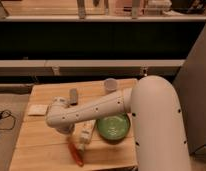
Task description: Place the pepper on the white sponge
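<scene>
Pepper (pixel 75 153): orange-red, slim, lying on the wooden table (pixel 31 145) close to its near edge (not on the pad). Left to right: white sponge (pixel 37 109), flat, at the left edge, well apart from the pepper; gripper (pixel 66 131), under the arm's end just beyond the pepper, grip state cannot be told; dark grey block (pixel 73 95); white-tan bottle (pixel 86 133), lying beside the pepper; green plate (pixel 114 127); grey cup (pixel 110 85), far side.
</scene>
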### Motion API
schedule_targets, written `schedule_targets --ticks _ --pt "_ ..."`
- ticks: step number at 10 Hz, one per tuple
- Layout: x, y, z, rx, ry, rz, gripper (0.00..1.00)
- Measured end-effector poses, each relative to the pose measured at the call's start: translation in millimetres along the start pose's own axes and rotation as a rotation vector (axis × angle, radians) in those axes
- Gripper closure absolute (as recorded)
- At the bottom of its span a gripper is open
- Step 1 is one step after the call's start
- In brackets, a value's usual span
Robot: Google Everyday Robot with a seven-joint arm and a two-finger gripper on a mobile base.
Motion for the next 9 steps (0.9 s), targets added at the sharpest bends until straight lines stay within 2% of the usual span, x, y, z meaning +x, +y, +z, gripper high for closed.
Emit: schedule_targets --ticks 1,2,6,9 --pt "-0.6 -1.7 0.5 -0.008 0.004 -0.007 0.26" --pt "-1.6 -3.7 0.4 -0.011 0.004 -0.015 0.21" --pt "-0.4 -4.1 -1.5 -0.011 -0.002 -0.06 0.2" --pt "-2.0 -3.5 -0.8 0.013 -0.015 -0.086 0.2"
